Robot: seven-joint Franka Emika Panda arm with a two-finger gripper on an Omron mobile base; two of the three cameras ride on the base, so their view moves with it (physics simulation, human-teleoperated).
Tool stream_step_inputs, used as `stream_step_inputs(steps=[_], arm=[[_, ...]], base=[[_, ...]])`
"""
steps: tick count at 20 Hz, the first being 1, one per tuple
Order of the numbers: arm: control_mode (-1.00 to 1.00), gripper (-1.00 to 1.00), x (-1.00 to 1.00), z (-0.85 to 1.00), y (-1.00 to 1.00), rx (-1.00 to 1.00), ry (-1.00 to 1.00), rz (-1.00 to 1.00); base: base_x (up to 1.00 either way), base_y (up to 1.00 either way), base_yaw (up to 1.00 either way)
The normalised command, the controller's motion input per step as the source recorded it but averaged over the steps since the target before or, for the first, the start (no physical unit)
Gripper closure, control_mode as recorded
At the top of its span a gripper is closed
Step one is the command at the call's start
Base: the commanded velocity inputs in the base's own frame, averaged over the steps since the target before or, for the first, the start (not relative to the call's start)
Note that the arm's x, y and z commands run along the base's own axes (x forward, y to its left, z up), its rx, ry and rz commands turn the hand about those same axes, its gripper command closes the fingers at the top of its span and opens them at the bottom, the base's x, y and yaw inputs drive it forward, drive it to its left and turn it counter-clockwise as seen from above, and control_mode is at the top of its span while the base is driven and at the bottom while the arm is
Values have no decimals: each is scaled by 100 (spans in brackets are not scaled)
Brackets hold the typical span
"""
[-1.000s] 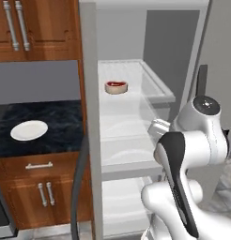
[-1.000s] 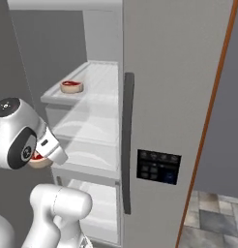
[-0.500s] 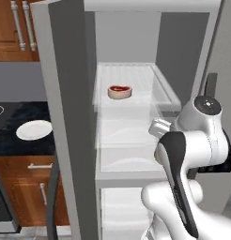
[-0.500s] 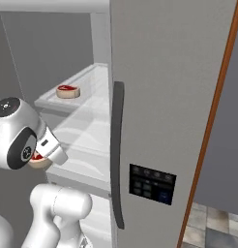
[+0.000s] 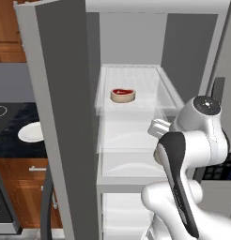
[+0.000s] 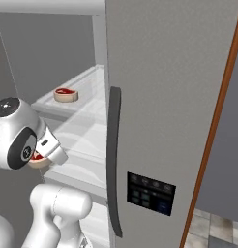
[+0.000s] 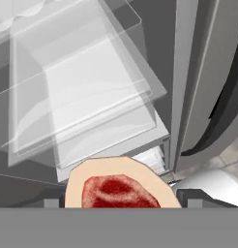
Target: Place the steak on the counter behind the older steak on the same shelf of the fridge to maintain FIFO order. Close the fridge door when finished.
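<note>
My gripper (image 6: 41,156) is shut on the steak (image 6: 36,160), a red cut with a tan rim that sits low in the hand view (image 7: 122,186). It hangs in front of the open fridge (image 5: 136,42), below the level of the upper shelf (image 5: 152,86). The older steak (image 5: 123,95) lies on that shelf near its front left, also visible from the right (image 6: 66,94). The left fridge door (image 5: 61,117) stands wide open. The right fridge door (image 6: 174,106) with its dark handle (image 6: 114,160) is close on my right. The black counter (image 5: 9,124) is to the left.
A white plate (image 5: 30,132) lies on the counter, over brown cabinets (image 5: 28,187). Lower translucent shelves (image 7: 87,97) and drawers sit under the hand. A control panel (image 6: 151,193) is on the right door. Tiled floor (image 6: 213,230) shows at the lower right.
The picture has shifted only a little: the fridge sits in about the same place, and the left fridge door now partly hides the counter and plate. The arm still holds the steak in the same pose.
</note>
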Motion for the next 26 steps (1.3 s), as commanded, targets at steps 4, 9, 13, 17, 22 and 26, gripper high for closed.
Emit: stream_step_inputs(steps=[4,9,13,17,22,26], arm=[[-100,100,4,21,0,-2,-4,-1],[-100,100,26,98,-6,-9,-11,-6],[-100,100,49,89,-3,-9,-13,-4],[-100,100,74,48,0,-4,-6,-4],[-100,100,86,6,-6,-1,-8,0],[-100,100,76,0,-1,-2,-17,0]], base=[[0,0,0],[0,0,0],[0,0,0],[0,0,0],[0,0,0],[0,0,0]])
